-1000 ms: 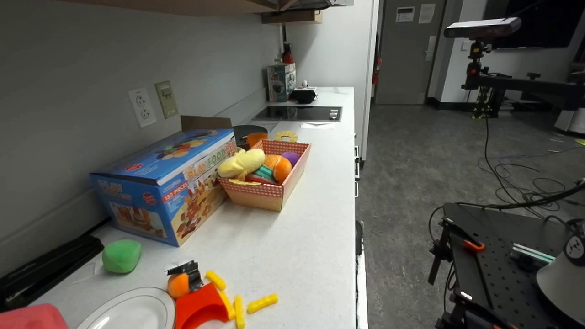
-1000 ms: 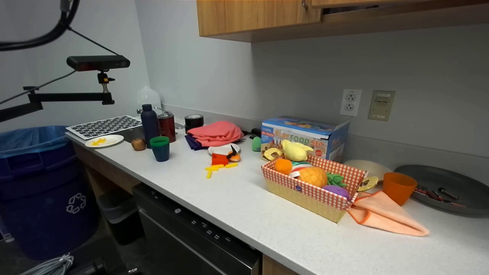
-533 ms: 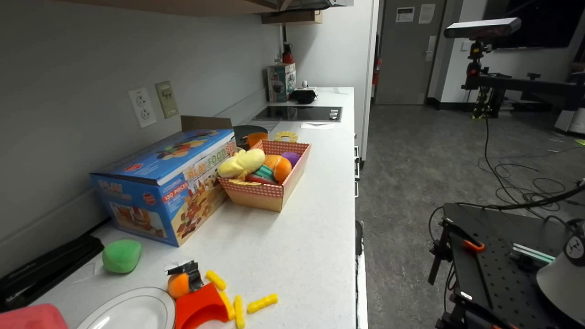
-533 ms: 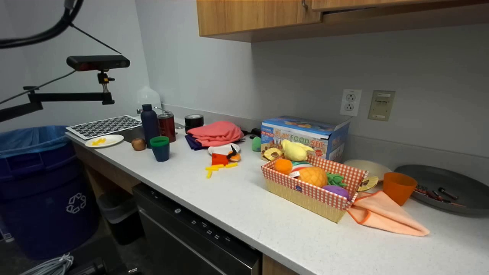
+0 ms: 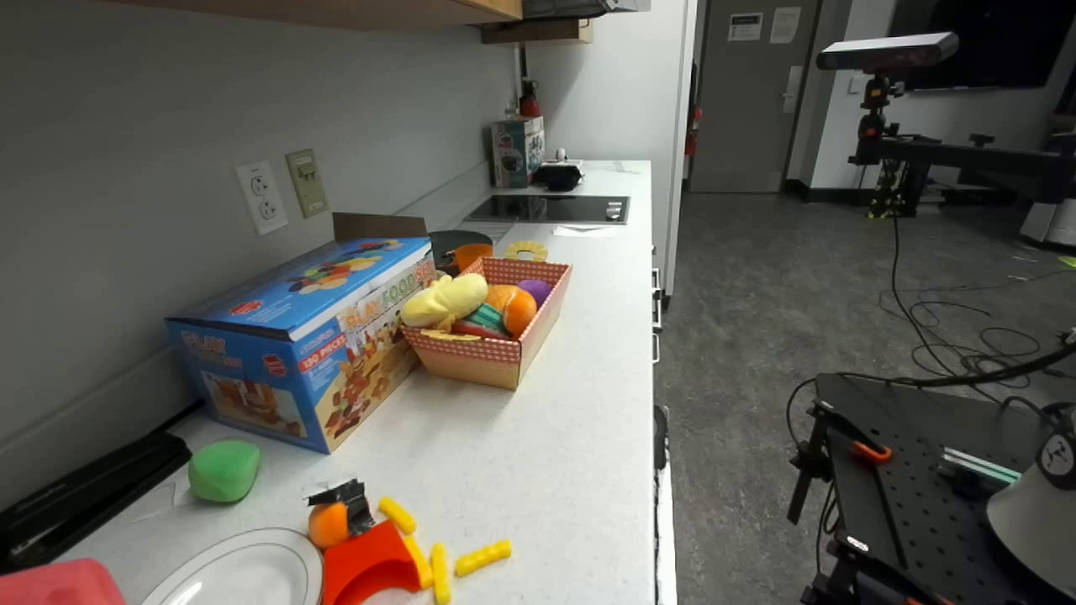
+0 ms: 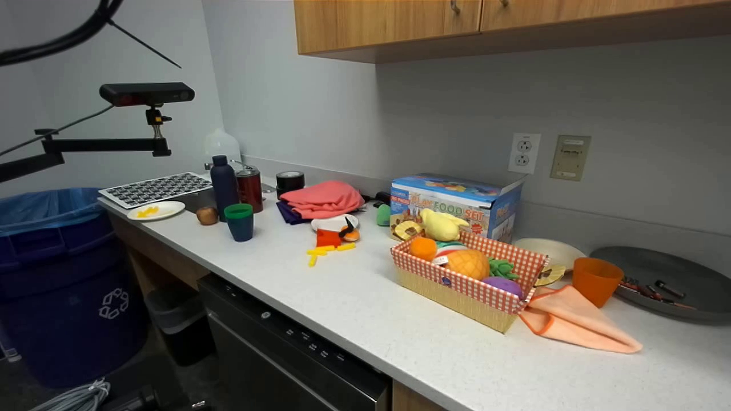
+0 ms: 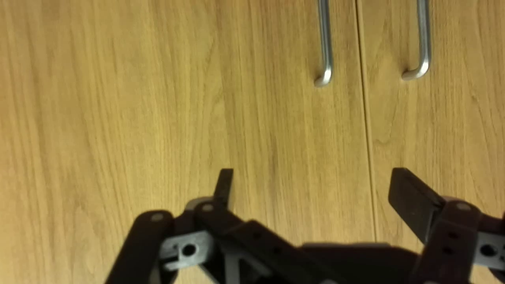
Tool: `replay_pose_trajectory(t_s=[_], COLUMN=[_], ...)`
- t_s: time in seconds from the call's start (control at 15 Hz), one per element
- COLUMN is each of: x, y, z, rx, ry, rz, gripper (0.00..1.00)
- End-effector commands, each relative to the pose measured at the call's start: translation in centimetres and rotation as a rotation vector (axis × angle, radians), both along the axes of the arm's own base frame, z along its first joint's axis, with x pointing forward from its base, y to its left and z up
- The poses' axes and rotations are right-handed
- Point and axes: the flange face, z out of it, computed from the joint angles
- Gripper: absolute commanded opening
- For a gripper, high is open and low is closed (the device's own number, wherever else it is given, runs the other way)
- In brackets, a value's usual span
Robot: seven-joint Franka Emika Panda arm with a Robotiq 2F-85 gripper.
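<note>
My gripper is open and empty in the wrist view, its two dark fingers wide apart. It faces two wooden cabinet doors. The left door fills most of that view; the right door lies past a narrow vertical seam. Each has a metal bar handle near the seam, the left handle and the right handle, both above the fingertips. No contact with the doors shows. In an exterior view the left door and right door look shut and flush. The gripper is outside both exterior views.
Below the cabinet runs a white counter. It bears a checked basket of toy food, a blue box, an orange cup, a dark pan and a bottle. A camera hangs on a black arm.
The right cabinet door stood partly open a second ago, swung further in, and is now shut with its handle showing. The cable at upper left has shifted slightly. The counter things have not moved.
</note>
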Motion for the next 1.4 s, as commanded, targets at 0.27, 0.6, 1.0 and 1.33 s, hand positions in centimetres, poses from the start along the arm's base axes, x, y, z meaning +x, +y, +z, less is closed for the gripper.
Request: replay_pose_trajectory(t_s=[0.27, 0.6, 1.0, 1.33], x=[0.3, -1.8, -5.8, -11.3], y=[0.7, 2.0, 4.0, 4.2], z=[0.0, -1.3, -4.6, -5.4], rx=[0.038, 0.077, 0.146, 0.201], ry=[-0.011, 0.038, 0.125, 0.101], rz=[0.017, 0.001, -0.072, -0.167], gripper=[1.00, 1.00, 1.00, 1.00])
